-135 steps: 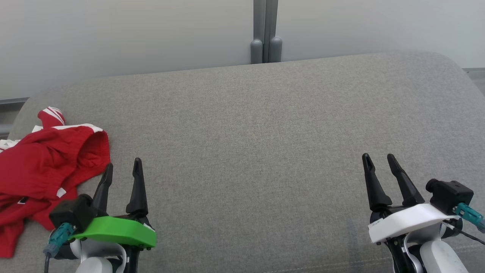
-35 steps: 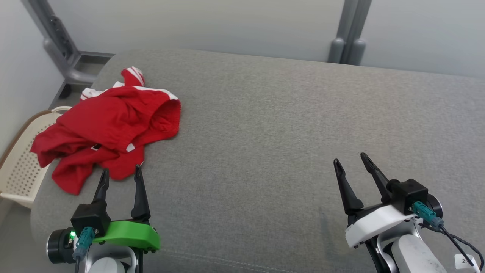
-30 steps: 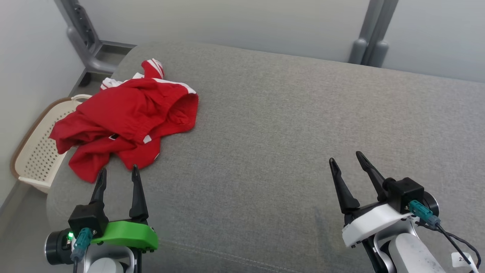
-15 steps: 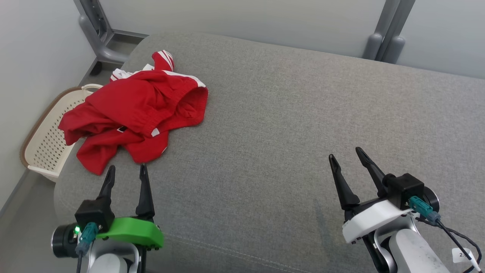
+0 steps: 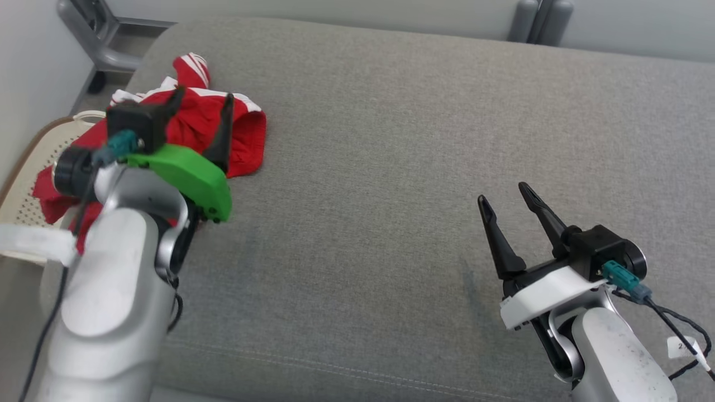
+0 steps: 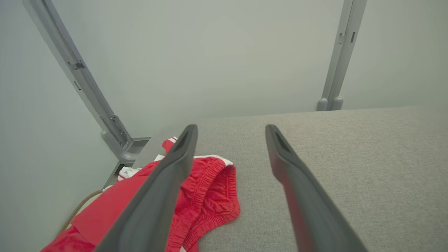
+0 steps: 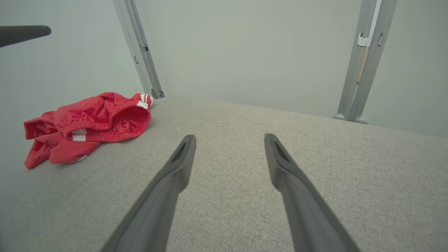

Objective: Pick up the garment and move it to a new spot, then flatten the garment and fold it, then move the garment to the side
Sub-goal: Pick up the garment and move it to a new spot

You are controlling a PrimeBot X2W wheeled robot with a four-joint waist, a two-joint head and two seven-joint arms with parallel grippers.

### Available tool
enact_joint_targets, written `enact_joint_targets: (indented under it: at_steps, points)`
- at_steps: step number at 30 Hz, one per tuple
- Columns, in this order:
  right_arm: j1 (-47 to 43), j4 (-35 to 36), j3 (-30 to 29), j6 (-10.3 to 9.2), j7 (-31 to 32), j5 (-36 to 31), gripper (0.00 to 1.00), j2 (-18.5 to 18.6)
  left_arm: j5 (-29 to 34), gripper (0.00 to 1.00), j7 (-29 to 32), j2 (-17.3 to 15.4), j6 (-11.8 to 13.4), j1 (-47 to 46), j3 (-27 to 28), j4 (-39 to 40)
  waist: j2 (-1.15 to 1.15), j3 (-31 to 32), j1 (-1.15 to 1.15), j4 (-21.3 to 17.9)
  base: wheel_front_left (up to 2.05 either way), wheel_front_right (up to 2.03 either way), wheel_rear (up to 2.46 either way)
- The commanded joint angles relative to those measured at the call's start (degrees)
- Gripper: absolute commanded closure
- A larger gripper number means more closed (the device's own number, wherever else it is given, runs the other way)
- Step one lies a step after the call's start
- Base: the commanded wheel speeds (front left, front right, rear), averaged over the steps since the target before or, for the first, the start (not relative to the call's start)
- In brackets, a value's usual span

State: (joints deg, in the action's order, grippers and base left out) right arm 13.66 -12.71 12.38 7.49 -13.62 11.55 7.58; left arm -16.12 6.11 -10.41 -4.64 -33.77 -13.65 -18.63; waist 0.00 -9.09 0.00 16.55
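1. The left gripper (image 5: 204,95) reaches out toward ten o'clock, its pale forearm (image 5: 111,301) angled up behind it, jaws spread wide.
2. The right gripper (image 5: 501,192) sits low at four o'clock, jaws likewise apart.

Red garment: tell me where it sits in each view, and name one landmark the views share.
Head view: red garment upper left, partly behind the left pincer.
Left wrist view: garment lower left, behind one finger.
Right wrist view: garment at middle left.
Shared landmark: twin grey post beyond the cushion's far edge.
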Motion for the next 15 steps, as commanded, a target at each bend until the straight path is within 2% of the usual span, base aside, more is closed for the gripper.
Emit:
enact_joint_targets:
  at_steps: [1, 9, 15]
  points:
    - [1.3, 0.3, 0.3, 0.00, 0.0, 0.2, 0.00, 0.3, -0.7, 0.00, 1.8, -1.0, -0.7, -3.7, -0.2, -2.4, 0.00, -4.6, 0.00, -4.6, 0.00, 0.00, 0.00]
    - [4.8, 0.4, 1.4, 0.00, -0.7, 0.7, 0.00, 0.1, -3.5, 0.00, 8.3, -5.0, -2.2, -16.4, 0.6, -20.0, 0.00, -11.5, 0.00, -11.2, 0.00, 0.00, 0.00]
    - [6.6, -0.2, 1.4, 0.00, -1.3, 0.9, 0.00, 0.1, -5.5, 0.00, 10.0, -8.2, -2.4, -20.9, 1.8, -30.9, 0.00, -14.6, 0.00, -13.5, 0.00, 0.00, 0.00]
